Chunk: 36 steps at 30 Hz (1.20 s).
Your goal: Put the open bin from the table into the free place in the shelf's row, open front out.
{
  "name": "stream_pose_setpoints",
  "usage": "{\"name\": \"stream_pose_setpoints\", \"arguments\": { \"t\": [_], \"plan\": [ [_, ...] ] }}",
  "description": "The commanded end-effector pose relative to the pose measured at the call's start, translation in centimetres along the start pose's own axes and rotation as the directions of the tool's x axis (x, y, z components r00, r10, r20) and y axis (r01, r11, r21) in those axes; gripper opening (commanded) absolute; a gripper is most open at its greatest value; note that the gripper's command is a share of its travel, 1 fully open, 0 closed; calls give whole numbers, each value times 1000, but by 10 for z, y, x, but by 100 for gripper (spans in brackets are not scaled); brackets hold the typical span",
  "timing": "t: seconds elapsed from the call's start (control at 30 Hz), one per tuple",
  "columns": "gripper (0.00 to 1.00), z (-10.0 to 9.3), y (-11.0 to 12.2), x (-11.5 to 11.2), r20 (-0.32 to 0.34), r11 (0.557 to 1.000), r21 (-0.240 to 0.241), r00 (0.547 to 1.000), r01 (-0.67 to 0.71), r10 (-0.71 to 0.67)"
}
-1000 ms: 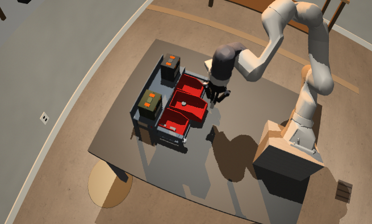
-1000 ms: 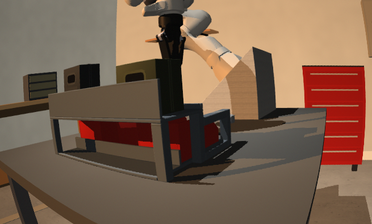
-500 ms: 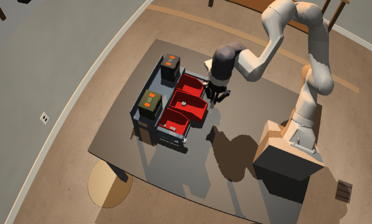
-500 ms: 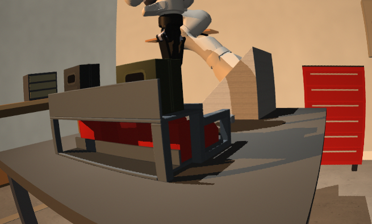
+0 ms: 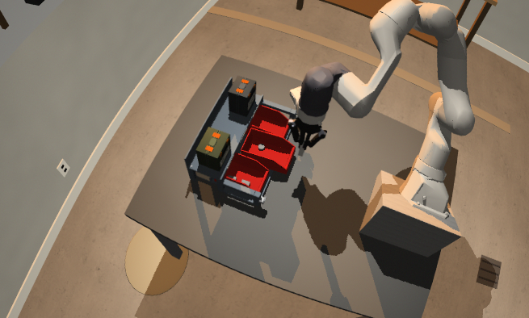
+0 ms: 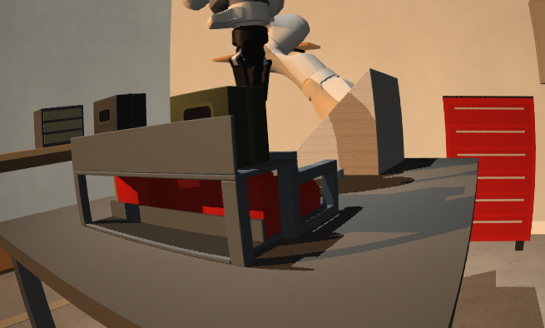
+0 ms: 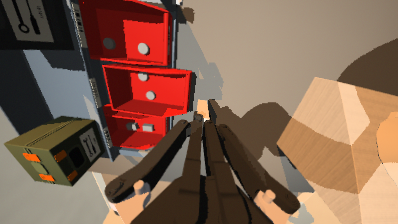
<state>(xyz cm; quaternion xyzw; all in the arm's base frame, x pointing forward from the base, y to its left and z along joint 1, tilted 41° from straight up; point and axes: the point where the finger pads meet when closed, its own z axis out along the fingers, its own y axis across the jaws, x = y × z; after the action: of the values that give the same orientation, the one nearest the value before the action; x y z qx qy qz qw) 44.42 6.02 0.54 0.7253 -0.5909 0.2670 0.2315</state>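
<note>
The middle red bin is in the row on the shelf, between two other red bins. Its front end sticks out past theirs, over the front lip, and it looks slightly skewed. Whether it is level I cannot tell. Two round pale parts in it show in the wrist view. The neighbouring bins, one at the far side and one at the near side, sit farther in, open fronts out, with parts inside. My gripper is shut and empty, pointing down just in front of the middle bin.
An olive case and a dark case stand on the shelf's upper board, behind the bins. The wooden robot base stands on the table, across from the shelf.
</note>
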Motion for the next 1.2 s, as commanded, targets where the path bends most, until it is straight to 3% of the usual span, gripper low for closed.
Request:
{"name": "stream_pose_setpoints", "arguments": {
  "t": [0.0, 0.8, 1.17],
  "plan": [
    [0, 11, 0, -1, 3, 1000, 1, 1000, -2, 2],
    [0, 79, 0, -1, 3, 1000, 1, 1000, -2, 2],
    [0, 94, 0, 0, 3, 1000, 1, 1000, -2, 2]
  ]
}}
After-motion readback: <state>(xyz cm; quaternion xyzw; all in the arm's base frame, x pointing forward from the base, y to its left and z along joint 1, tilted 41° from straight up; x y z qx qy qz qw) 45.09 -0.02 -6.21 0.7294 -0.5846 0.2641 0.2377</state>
